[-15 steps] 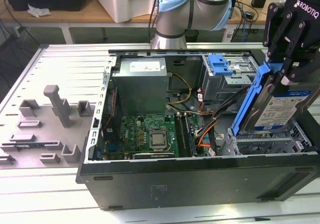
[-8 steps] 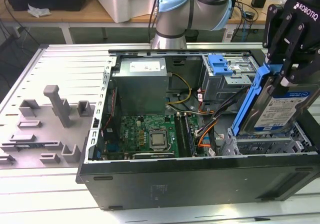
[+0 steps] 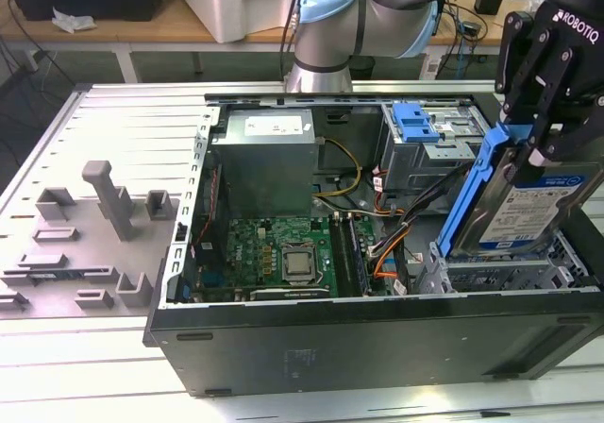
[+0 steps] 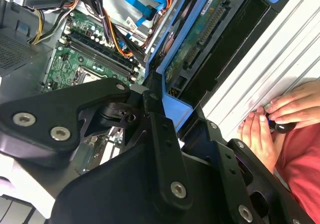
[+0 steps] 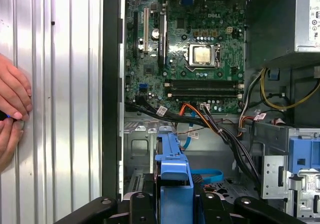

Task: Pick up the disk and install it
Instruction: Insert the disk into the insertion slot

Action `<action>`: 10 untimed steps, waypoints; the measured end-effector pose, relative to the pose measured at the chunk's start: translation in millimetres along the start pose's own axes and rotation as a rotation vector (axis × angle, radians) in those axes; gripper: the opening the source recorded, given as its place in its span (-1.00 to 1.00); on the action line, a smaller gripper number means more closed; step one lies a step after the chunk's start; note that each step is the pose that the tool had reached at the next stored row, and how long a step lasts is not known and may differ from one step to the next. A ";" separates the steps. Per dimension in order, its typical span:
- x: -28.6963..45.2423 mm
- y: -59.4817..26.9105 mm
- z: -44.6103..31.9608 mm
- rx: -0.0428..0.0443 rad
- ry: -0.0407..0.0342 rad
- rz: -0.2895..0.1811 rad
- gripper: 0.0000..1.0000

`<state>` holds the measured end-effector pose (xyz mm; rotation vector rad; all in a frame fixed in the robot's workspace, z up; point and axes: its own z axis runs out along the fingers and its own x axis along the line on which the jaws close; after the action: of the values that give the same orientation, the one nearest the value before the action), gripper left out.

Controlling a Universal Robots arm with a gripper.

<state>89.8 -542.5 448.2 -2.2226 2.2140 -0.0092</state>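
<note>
The disk [image 3: 528, 211] is a silver hard drive with a blue-and-white label and a blue plastic carrier frame along its edge. It hangs tilted on edge over the metal drive bay [image 3: 491, 274] at the exterior view's right end of the open computer case. My black gripper [image 3: 530, 140] is shut on the disk's upper edge. In the second wrist view the disk [image 4: 200, 39] shows its green circuit side beyond the gripper [image 4: 165, 109]. In the first wrist view the blue frame of the disk [image 5: 172, 166] sits between the fingers [image 5: 142, 204].
Inside the case [image 3: 377, 338] are a motherboard [image 3: 283, 253], a grey power-supply box [image 3: 264, 159], cable bundles [image 3: 396, 225] and a blue-topped bay [image 3: 415, 121]. A person's hands [image 4: 270, 119] rest on the ribbed table beside the case. A grey fixture block [image 3: 104, 215] sits at the exterior view's left.
</note>
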 end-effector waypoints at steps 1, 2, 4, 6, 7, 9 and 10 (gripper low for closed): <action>0.1 0.0 0.3 0.0000 0.0000 0.000 -0.27; 0.1 0.0 0.5 0.0000 0.0000 0.000 -0.27; 0.2 0.0 1.5 -0.0002 0.0001 0.000 -0.27; 0.2 0.0 2.0 0.0000 0.0001 0.000 -0.27; 0.3 0.0 2.2 0.0000 0.0000 0.000 -0.27; 0.2 0.0 2.3 0.0000 -0.0001 0.000 -0.27; 0.3 0.0 2.3 0.0000 -0.0001 0.000 -0.27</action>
<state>89.8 -542.8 445.9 -2.2225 2.2140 -0.0090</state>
